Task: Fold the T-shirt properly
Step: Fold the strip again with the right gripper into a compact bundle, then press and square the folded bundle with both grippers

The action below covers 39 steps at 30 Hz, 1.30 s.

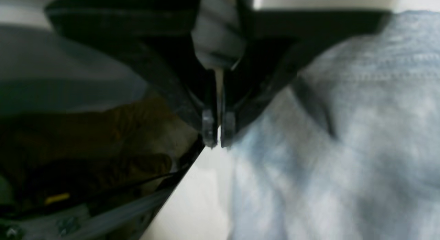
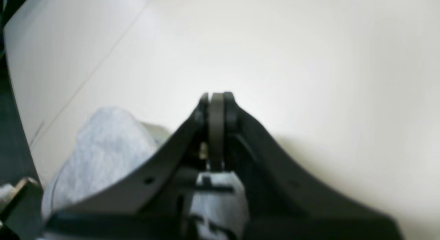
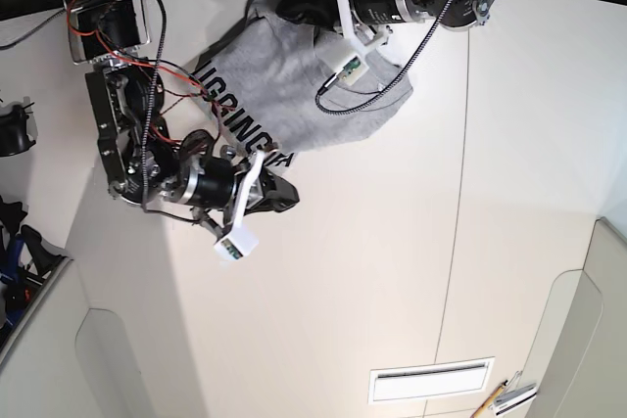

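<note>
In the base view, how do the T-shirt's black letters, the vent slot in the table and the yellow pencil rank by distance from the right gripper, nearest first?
Measured from the right gripper:
1. Black letters on the T-shirt, just above the gripper, toward the far edge.
2. Vent slot, low on the table, toward the near right.
3. Yellow pencil, at the bottom right, just past the slot.

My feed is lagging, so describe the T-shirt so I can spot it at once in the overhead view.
Start at the white table and look to its far edge, between the two arms. The T-shirt is the rumpled light grey fabric there. It is the only cloth in view, and black block letters run along its left side.
</note>
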Each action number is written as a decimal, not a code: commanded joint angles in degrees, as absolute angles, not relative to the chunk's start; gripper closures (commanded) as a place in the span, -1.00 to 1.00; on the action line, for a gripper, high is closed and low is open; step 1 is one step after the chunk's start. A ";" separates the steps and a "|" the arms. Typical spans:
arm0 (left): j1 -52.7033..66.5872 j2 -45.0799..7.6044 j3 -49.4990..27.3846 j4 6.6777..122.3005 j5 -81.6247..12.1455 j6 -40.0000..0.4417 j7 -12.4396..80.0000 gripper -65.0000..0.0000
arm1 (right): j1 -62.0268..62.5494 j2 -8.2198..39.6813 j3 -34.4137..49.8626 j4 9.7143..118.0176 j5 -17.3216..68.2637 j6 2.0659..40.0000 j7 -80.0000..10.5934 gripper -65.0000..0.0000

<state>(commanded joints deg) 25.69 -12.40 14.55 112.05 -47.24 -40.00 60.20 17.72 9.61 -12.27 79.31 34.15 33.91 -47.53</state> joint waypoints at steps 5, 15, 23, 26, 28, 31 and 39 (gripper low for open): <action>25.56 -12.43 11.18 109.97 -44.14 -40.00 60.23 0.93 | 17.58 9.23 -18.06 74.81 33.30 33.95 -47.09 1.00; 21.69 -12.43 -2.66 106.32 -43.66 -40.00 60.23 0.93 | 14.76 13.26 -18.06 75.29 39.35 34.57 -51.75 1.00; 6.31 -12.38 -2.66 93.58 -40.88 -40.00 60.20 0.93 | 6.28 13.65 -12.43 83.31 42.33 34.54 -54.28 1.00; 0.64 -12.36 -2.63 89.41 -40.88 -40.00 60.18 0.93 | 2.85 13.63 -11.11 87.11 42.68 34.54 -54.28 1.00; -2.37 -12.34 -2.59 86.83 -40.88 -40.00 60.16 0.93 | 1.02 13.41 -11.14 88.62 42.92 34.57 -54.26 1.00; -5.43 -12.32 -2.59 83.48 -40.88 -40.00 59.79 0.93 | -1.39 13.13 -11.22 90.13 43.35 34.59 -54.19 1.00; -7.64 -12.38 -2.59 81.47 -43.35 -40.00 59.77 0.93 | -1.65 11.94 -11.22 90.54 44.05 34.59 -54.37 1.00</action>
